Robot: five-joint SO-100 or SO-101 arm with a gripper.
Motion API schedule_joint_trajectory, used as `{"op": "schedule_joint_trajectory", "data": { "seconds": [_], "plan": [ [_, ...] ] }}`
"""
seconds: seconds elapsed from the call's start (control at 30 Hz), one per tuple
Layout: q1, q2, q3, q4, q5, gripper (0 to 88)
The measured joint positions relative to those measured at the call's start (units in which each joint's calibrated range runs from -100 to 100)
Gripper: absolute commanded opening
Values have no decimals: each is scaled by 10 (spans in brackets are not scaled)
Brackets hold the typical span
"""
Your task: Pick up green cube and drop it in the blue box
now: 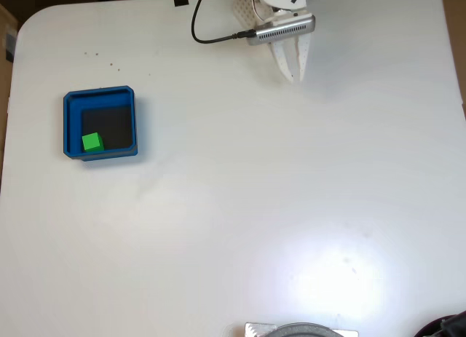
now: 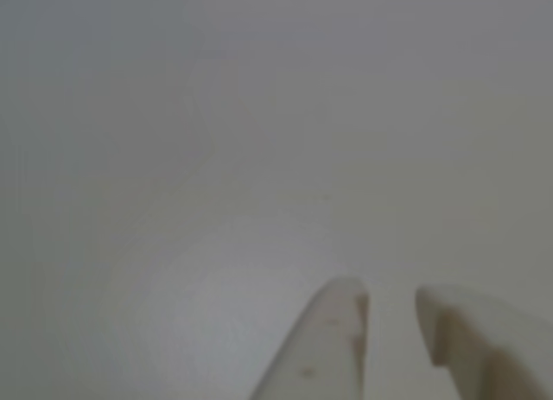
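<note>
Though the other view blurs, green cube (image 1: 92, 142) sits in blue box (image 1: 73, 122).

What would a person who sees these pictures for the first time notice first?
In the fixed view, the blue box stands out at the left of the white table, with the green cube lying in its lower left corner. The gripper hangs far from it at the top edge, holding nothing. In the other view its two pale fingers show a small gap over bare table.
</note>
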Motion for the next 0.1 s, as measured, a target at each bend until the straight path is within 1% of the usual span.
{"op": "schedule_joint_trajectory", "data": {
  "seconds": [0.1],
  "plan": [
    [0, 0, 0, 0, 0, 16]
  ]
}}
